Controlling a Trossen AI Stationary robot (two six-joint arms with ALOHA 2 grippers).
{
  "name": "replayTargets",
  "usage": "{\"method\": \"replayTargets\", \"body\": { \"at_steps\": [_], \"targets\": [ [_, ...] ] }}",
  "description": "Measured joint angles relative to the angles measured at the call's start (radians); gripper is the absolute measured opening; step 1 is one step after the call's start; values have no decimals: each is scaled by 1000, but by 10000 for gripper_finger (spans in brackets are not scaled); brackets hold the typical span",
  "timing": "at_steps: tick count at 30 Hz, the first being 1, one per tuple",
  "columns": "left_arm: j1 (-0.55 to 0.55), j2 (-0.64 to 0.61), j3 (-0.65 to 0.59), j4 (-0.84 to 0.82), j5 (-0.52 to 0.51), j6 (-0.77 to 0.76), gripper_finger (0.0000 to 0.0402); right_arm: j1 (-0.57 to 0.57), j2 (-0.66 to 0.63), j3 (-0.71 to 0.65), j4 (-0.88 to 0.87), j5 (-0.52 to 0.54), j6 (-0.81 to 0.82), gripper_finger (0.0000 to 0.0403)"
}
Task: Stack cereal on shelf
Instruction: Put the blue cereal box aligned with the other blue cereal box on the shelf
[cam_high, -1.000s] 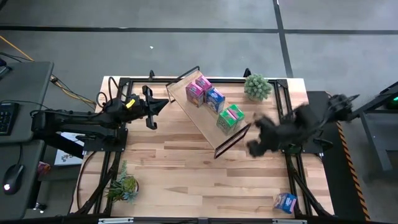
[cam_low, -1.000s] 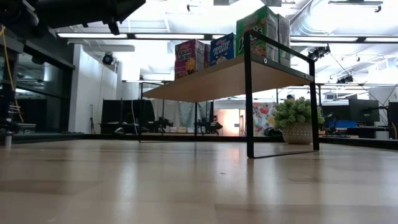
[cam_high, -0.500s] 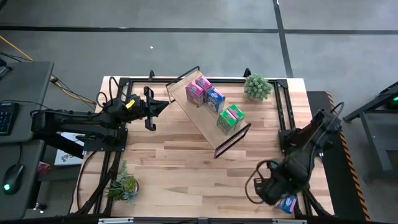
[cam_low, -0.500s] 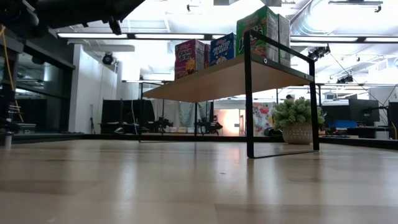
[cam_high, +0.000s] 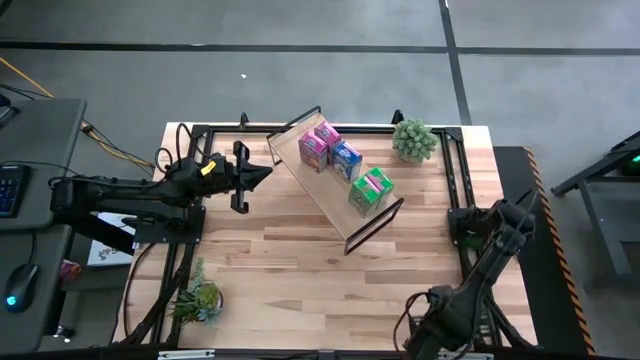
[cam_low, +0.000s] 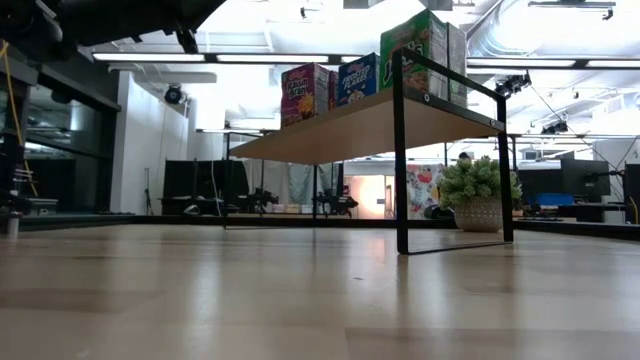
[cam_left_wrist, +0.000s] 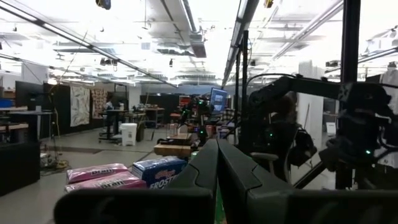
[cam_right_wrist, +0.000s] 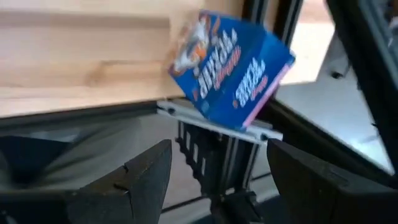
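The shelf (cam_high: 335, 195) stands slantwise across the far middle of the desk (cam_high: 300, 270), with pink, blue and green cereal boxes (cam_high: 345, 165) along its top; under its board the low view shows open space between the black frame ends. A potted plant (cam_high: 414, 140) blocks the far right corner, another plant (cam_high: 198, 300) the near left. The desk's near middle lies bare. The right gripper (cam_right_wrist: 214, 180), jaws apart, faces a blue box (cam_right_wrist: 230, 68) at the desk's near right edge.
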Motion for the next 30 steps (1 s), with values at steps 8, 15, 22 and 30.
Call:
{"method": "replayTargets", "body": {
  "at_steps": [8,15,22,30],
  "targets": [
    [0,0,0,1,-3,32,0,17,57,0,49,-91,31,257],
    [0,0,0,1,-3,27,0,38,57,0,29,-40,27,257],
    [0,0,0,0,-3,27,0,76,86,0,-62,-41,32,257],
    [0,0,0,-1,-4,10,0,73,94,4,-56,64,12,257]
  ]
}}
